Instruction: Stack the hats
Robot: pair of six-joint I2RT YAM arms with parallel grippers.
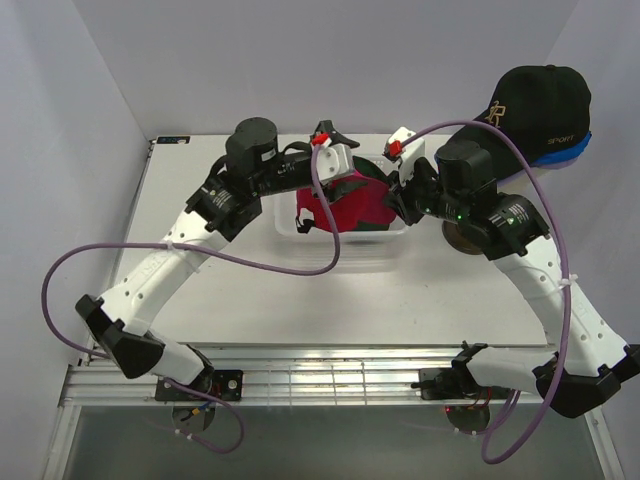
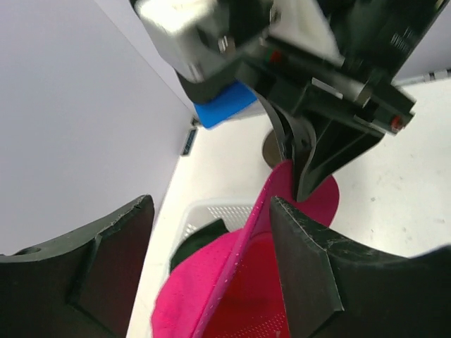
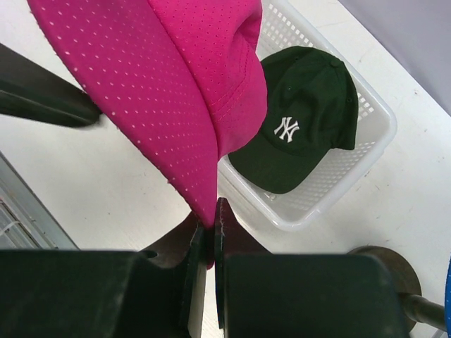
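Pinching the edge of the magenta cap [image 3: 176, 91] in the right gripper [image 3: 211, 227]
Left gripper [image 2: 211, 246] spread around it; cap hangs over the basket [image 3: 370, 141] near the far edge of the table [image 1: 450, 300], green cap [image 3: 303, 120] inside

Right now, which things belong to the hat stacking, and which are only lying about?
For the job: magenta cap, dark green NY cap, black cap, blue cap under it.
Also for the job: white mesh basket, brown stand base.
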